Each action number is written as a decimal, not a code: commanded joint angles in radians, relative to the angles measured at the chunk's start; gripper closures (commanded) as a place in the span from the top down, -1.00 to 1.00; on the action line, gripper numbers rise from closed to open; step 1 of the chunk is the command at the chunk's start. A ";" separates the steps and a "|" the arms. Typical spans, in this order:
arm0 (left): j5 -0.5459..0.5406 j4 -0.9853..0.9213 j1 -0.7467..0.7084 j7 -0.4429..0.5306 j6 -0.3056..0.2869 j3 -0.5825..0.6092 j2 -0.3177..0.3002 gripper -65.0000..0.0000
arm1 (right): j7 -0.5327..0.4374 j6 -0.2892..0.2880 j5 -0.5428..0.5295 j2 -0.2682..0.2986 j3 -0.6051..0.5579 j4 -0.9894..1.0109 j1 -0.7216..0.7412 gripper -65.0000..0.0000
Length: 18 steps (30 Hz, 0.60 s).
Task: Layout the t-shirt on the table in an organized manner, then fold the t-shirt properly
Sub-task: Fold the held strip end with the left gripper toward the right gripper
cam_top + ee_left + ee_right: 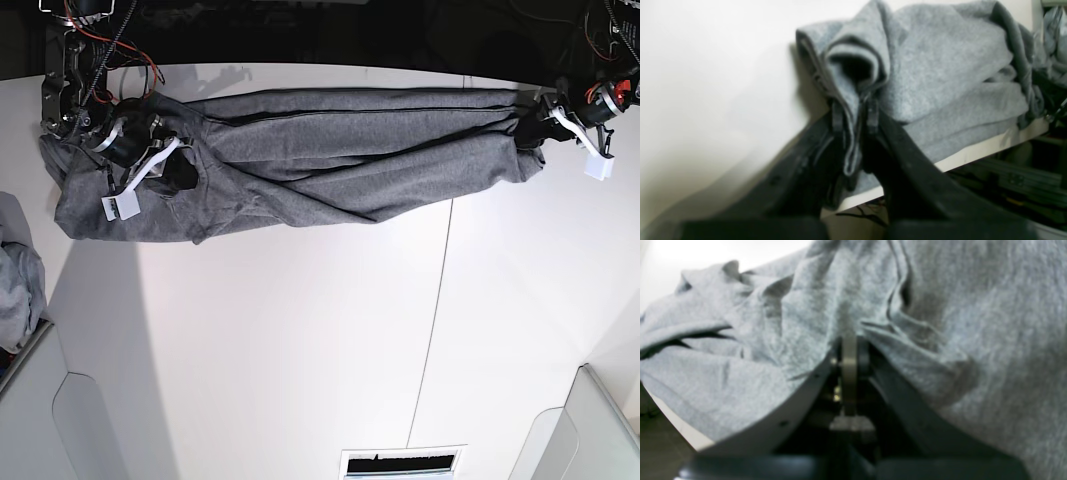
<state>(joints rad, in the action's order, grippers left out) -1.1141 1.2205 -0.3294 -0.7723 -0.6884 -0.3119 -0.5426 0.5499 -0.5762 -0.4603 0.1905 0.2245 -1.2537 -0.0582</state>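
The heather-grey t-shirt (340, 160) lies stretched in a long, twisted band across the far part of the white table (300, 340). At the band's right end in the base view, my left gripper (533, 128) holds it. The left wrist view shows this gripper (854, 116) shut on a folded edge of the t-shirt (940, 66) near the table edge. My right gripper (180, 162) sits over the shirt's left end. In the right wrist view its fingertips (849, 343) are pressed together and pinch the bunched t-shirt (773, 340).
A paler bluish-grey cloth bundle (18, 285) rests in a bin at the left edge, and shows as a bundle (1053, 36) in the left wrist view. Light grey bins stand at the near left (90, 430) and near right (600, 420). A dark seam (435, 300) crosses the table.
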 commanded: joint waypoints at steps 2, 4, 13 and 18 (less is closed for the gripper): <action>-0.019 0.064 0.005 -0.005 -0.010 -0.037 -0.045 -1.00 | 0.031 0.022 0.027 0.008 0.002 -0.003 0.000 -1.00; -0.024 0.126 0.004 -0.049 -0.010 -0.038 -0.062 -1.00 | 0.031 0.022 0.027 0.008 0.002 -0.003 0.000 -1.00; -0.090 0.414 -0.039 -0.097 -0.010 -0.020 -0.046 -1.00 | 0.031 0.022 0.027 0.008 0.002 -0.003 -0.001 -1.00; -0.091 0.555 -0.036 -0.100 -0.010 0.034 0.014 -1.00 | 0.030 0.022 0.027 0.008 0.002 -0.003 0.000 -1.00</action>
<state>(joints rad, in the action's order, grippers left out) -1.1843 1.7615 -0.3695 -0.8856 -0.6888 -0.2710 -0.5163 0.5499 -0.5762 -0.4641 0.1905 0.2245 -1.2537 -0.0586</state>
